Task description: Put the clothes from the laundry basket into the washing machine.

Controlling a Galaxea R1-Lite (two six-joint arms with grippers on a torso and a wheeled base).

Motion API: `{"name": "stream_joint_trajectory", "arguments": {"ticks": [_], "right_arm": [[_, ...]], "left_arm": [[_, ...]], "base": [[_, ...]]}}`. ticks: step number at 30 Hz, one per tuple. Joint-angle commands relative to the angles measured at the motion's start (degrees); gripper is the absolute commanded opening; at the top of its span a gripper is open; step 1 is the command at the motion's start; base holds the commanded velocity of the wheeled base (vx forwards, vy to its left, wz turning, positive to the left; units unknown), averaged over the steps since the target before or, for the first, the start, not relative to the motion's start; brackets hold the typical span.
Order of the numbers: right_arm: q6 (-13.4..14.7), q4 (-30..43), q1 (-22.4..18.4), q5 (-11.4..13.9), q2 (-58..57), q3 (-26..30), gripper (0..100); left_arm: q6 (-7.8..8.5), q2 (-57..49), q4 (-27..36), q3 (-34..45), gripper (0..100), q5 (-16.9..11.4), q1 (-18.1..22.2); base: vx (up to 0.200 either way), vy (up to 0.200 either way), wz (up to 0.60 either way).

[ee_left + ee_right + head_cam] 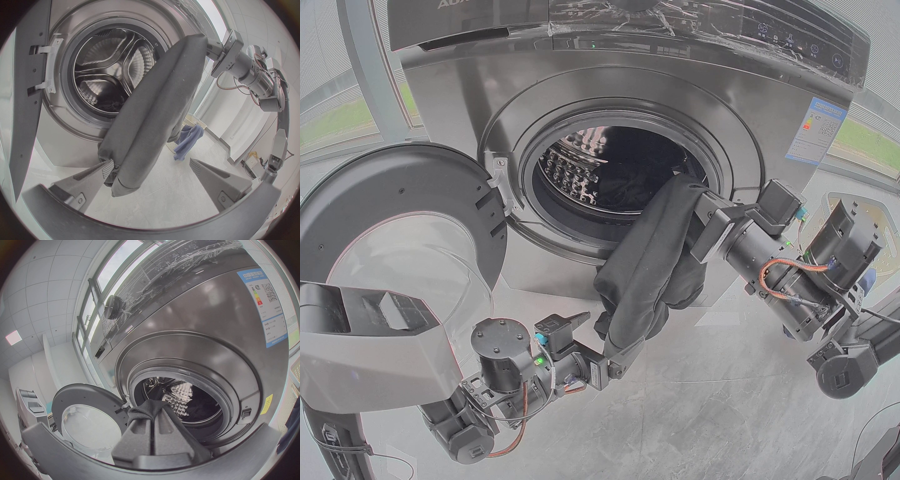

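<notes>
A dark grey garment (650, 256) hangs from the right rim of the washing machine's (650, 81) open drum mouth down toward the floor. My right gripper (700, 209) is shut on its top end, seen close up with both fingers pressed together on the cloth (147, 407). My left gripper (606, 337) is open below, its fingers on either side of the garment's lower end (125, 184); one fingertip (107, 168) touches the fabric, the other stands apart. More dark clothing (106, 104) lies inside the drum.
The round door (400, 206) stands swung open to the left of the drum. A pale laundry basket (195, 120) with a blue cloth (187, 139) hanging over its edge sits on the floor to the right. Grey floor (706, 406) lies open in front.
</notes>
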Motion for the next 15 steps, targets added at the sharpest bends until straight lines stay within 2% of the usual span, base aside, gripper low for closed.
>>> {"name": "stream_joint_trajectory", "arguments": {"ticks": [1, 11, 15], "right_arm": [[0.0, 0.1, 0.0, 0.0, 0.5, -1.3, 0], [0.1, 1.1, 1.3, -0.9, 0.3, -2.5, 0], [0.1, 1.2, 1.3, -0.9, 0.0, -2.2, 0]], "left_arm": [[0.1, 1.0, 0.0, -0.5, 100, 0.0, -0.4], [0.1, 8.4, 0.0, -7.5, 100, 0.5, 0.3], [0.18, 13.0, 0.0, -12.6, 100, 0.8, 1.5]], "base": [[0.0, 0.0, 0.0], [0.0, 0.0, 0.0], [0.0, 0.0, 0.0]]}}
